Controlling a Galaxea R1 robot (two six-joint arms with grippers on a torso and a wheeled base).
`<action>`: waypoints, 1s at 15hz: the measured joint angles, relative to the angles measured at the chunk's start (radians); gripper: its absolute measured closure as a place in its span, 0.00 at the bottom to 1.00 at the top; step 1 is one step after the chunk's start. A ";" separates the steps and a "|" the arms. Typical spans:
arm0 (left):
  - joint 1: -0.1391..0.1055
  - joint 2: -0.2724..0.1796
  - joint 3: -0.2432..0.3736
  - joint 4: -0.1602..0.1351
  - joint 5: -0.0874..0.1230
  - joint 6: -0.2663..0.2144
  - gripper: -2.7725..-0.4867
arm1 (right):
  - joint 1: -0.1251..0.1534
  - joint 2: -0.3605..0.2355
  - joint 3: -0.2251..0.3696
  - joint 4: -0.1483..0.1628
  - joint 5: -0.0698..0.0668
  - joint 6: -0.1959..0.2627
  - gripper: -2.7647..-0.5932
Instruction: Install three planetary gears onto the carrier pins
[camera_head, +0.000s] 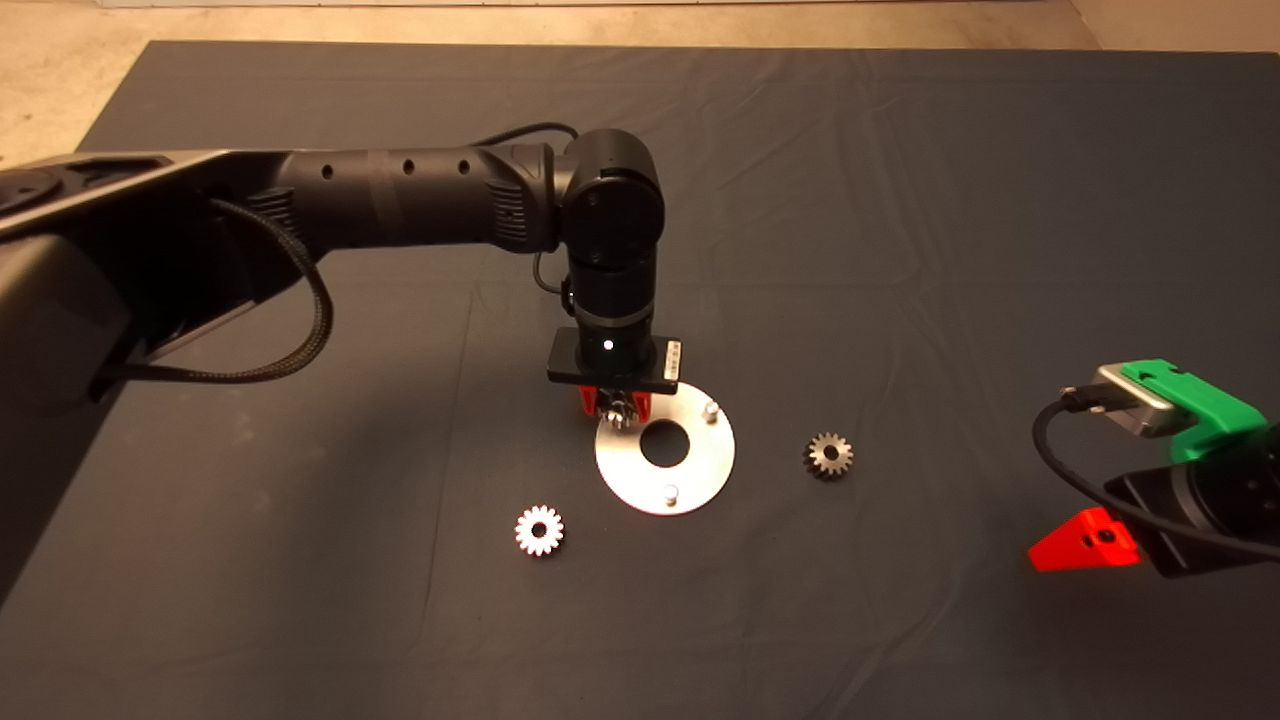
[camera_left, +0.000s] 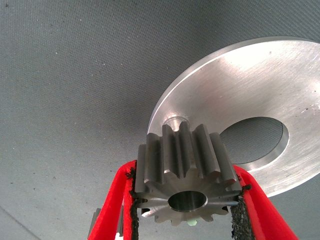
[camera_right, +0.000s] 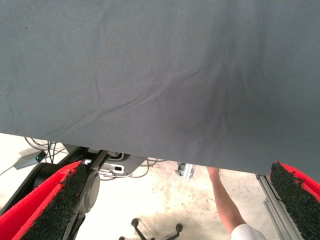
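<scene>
The left tool (camera_left: 184, 200) is clamped on one planetary gear (camera_left: 184, 162), bore upright, just above the carrier plate (camera_head: 664, 450) on the counter. The gear's hole sits slightly short of the nearest carrier pin (camera_left: 175, 121), which lies just beyond it; a small advance should line them up. Two more gears (camera_head: 539, 530) (camera_head: 828, 455) lie loose either side. The right tool (camera_right: 175, 200) waits, fingers apart, at the counter's lower right edge.
</scene>
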 joint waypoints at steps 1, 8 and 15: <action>0.000 0.000 0.000 0.000 0.000 0.000 0.84 | 0.000 0.000 0.000 0.000 0.000 0.000 0.01; 0.000 0.000 0.000 0.000 0.000 0.000 0.83 | 0.000 0.000 0.000 0.000 0.000 0.000 0.01; -0.001 -0.004 0.000 0.001 -0.001 0.000 0.76 | 0.000 0.000 0.000 0.000 0.000 -0.004 0.01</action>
